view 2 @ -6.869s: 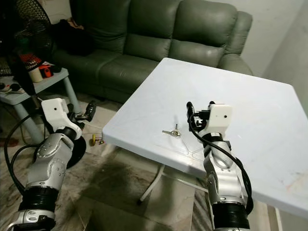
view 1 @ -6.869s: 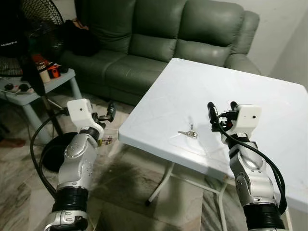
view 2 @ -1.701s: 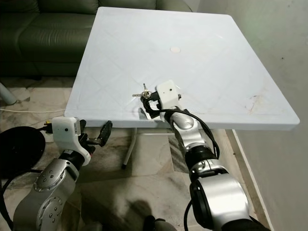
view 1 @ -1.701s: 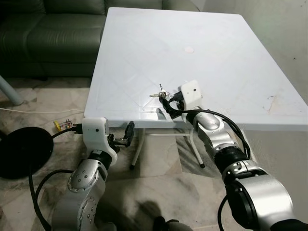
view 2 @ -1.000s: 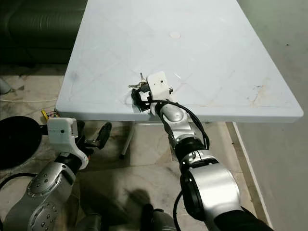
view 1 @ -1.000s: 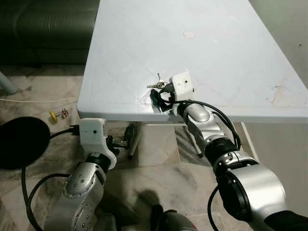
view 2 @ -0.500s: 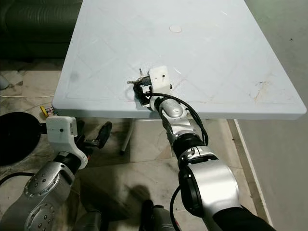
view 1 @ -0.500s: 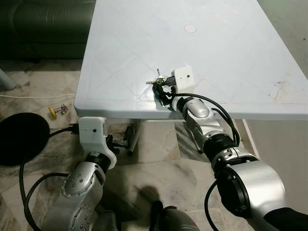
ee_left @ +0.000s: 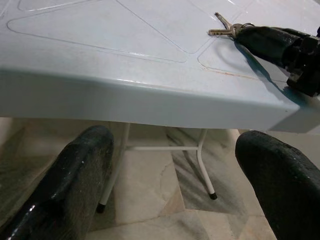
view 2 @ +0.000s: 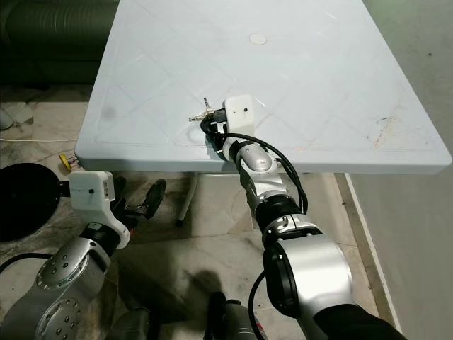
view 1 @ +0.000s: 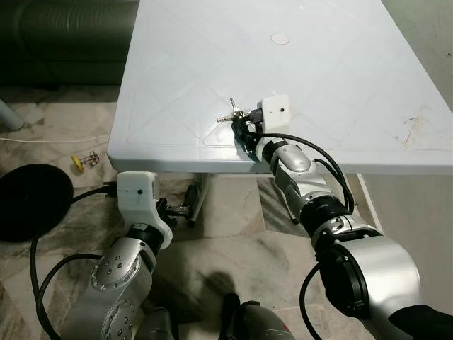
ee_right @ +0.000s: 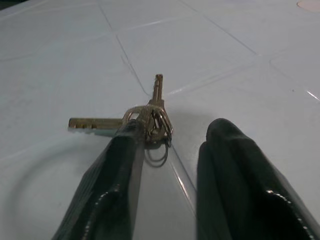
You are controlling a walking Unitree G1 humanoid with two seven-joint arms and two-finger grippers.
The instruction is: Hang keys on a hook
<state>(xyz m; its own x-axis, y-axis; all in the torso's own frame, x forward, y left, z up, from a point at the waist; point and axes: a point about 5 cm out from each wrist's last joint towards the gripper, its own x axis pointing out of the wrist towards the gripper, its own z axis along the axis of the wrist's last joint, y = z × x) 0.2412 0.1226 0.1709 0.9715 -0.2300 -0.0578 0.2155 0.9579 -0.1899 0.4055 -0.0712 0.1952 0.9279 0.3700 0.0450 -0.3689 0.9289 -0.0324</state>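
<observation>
Pickup step — the keys (ee_right: 148, 121) are flat on the worktop (view 1: 340, 85), nosed by the right gripper (ee_right: 165, 145), jaws parted, nothing held. Closing needed next — left gripper (ee_left: 170, 185) is parked wide open, empty.

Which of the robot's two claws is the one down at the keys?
The right gripper: its black fingers rest on the white table, open around the keys. The left gripper hangs open below the table edge.

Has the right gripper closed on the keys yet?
No: in the right wrist view the right gripper has its fingers apart, one fingertip touching the keys, which lie flat on the white table.
</observation>
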